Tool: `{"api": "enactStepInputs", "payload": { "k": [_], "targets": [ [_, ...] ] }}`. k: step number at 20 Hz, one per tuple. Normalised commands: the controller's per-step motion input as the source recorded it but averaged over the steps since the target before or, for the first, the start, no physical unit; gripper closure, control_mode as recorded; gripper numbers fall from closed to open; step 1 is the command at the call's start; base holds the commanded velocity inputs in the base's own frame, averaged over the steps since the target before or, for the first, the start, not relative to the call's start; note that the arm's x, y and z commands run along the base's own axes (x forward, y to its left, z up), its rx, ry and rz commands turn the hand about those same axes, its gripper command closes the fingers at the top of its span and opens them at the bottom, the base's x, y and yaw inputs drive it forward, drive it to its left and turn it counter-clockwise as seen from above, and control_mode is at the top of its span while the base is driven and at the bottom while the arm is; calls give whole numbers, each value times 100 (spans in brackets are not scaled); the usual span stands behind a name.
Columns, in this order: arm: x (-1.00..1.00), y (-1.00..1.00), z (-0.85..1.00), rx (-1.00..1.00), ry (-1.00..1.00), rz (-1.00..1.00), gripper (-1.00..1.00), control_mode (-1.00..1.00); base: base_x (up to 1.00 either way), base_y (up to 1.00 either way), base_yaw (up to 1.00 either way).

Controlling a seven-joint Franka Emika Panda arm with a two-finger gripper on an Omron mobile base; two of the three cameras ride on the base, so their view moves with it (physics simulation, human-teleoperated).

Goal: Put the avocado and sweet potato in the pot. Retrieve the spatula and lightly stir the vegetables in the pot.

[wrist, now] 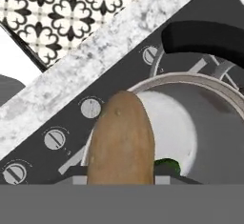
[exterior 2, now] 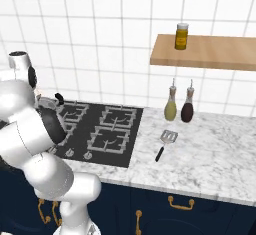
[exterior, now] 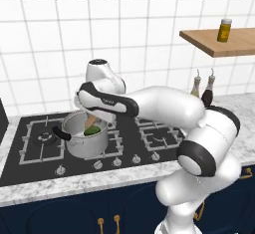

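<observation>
My gripper (exterior: 91, 118) hangs just above the mouth of the steel pot (exterior: 85, 139) on the middle front burner, shut on the tan-brown sweet potato (exterior: 90, 122). In the hand view the sweet potato (wrist: 122, 142) stands between the jaws over the pot's rim (wrist: 190, 78), near its black handle (wrist: 205, 38). The dark-green avocado (exterior: 93, 131) lies inside the pot, and a sliver of the avocado (wrist: 167, 164) peeks out beside the potato. The spatula (exterior 2: 167, 142) lies flat on the marble counter right of the hob, with its slotted head toward the wall.
Two bottles (exterior 2: 179, 106) stand against the tiles behind the spatula. A wooden shelf (exterior 2: 210, 52) with a jar (exterior 2: 182, 36) hangs above them. Hob knobs (exterior: 117, 162) line the front edge. My own arm covers much of the hob in the right base view.
</observation>
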Motion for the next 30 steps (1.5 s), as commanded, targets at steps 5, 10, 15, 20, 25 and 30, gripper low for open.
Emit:
{"api": "enactStepInputs", "payload": {
  "k": [5, 10, 15, 20, 25, 30],
  "targets": [
    [47, 0, -75, -11, 12, 0, 100, -100, 0, 0, 0],
    [-5, 0, -59, -6, 0, -5, 100, -100, 0, 0, 0],
    [-19, -53, -51, -5, 0, -24, 100, -100, 0, 0, 0],
    [2, -38, -12, -10, -11, -32, 100, -100, 0, 0, 0],
    [27, 5, 0, -17, -24, -27, -100, -100, 0, 0, 0],
    [30, 0, 15, -8, -26, -26, -100, -100, 0, 0, 0]
  ]
}}
